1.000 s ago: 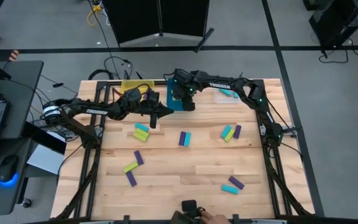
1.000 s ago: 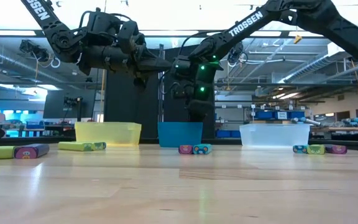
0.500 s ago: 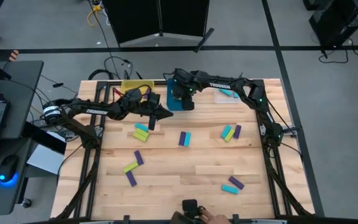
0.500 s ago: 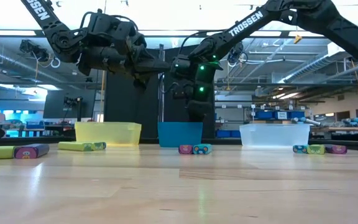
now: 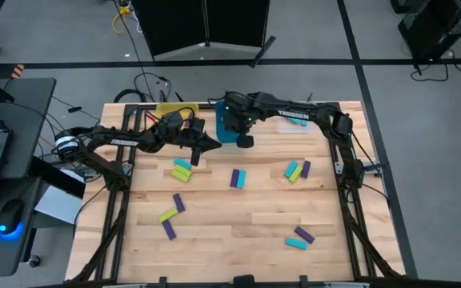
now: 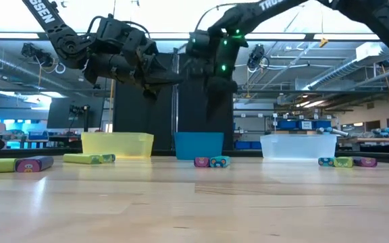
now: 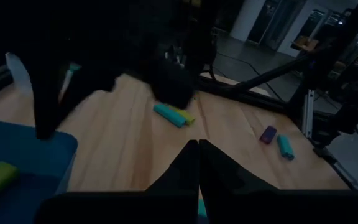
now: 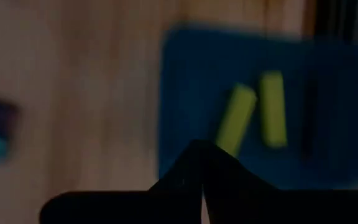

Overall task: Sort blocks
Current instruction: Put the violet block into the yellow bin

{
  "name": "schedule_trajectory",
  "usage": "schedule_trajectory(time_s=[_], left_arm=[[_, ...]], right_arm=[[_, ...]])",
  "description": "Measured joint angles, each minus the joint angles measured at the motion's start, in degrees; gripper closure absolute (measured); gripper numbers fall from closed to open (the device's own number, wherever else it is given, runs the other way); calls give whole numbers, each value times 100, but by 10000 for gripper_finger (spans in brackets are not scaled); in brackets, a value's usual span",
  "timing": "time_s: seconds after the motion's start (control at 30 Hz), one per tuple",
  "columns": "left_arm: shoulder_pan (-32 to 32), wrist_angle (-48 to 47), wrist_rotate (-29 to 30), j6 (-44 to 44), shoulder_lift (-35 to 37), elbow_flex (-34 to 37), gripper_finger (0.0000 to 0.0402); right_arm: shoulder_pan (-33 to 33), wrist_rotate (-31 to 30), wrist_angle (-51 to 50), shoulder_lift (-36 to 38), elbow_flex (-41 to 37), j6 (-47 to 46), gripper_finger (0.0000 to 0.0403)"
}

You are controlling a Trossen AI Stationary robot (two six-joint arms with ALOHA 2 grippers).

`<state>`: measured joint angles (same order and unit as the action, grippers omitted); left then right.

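Writing: your arms say TROSSEN | right gripper (image 5: 246, 142) jaws clenched, empty, by blue bin (image 5: 224, 128) | left gripper (image 5: 195, 160) jaws clenched, empty, over bench (image 5: 238, 216)

Pale wooden plank worktop (image 5: 238, 216) bearing scattered small purple, lime and cyan rectangular blocks (image 5: 238, 178), plus yellow plastic bin (image 6: 117, 144), blue plastic bin (image 6: 198, 144), clear plastic bin (image 6: 298, 145).

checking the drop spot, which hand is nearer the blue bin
Right. The right hand hangs at the blue bin's table-side edge; the left hand sits just off its corner, on the yellow-bin side.
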<state>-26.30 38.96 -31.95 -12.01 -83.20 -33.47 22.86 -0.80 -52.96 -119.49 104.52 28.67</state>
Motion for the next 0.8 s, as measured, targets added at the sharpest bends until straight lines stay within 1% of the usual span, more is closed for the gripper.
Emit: schedule_trajectory(time_s=[0.07, 0.13, 0.3, 0.5, 0.6, 0.67, 0.8], left_arm=[[-42, 1, -138, 49, 0, 0, 390], [-64, -31, -297, 289, 0, 0, 390], [-64, -447, -595, 1021, 0, -70, 390], [-23, -1805, -628, 1910, 52, -404, 391], [94, -2520, -602, 2312, 121, -609, 391], [200, -2998, -463, 2497, 168, -783, 391], [466, -4092, 54, 2987, 273, -1065, 391]], right_arm=[[-33, 335, 388, 130, -235, -140, 387], [-66, 551, 848, 250, -589, -260, 386], [-284, 617, 2108, 754, -1784, -597, 396], [-590, 627, 3875, 1803, -3514, -1376, 391], [-791, 459, 4743, 2334, -4343, -1783, 393], [-937, 321, 5250, 2642, -4850, -2032, 392], [-1240, 31, 6079, 3081, -5669, -2457, 388]])
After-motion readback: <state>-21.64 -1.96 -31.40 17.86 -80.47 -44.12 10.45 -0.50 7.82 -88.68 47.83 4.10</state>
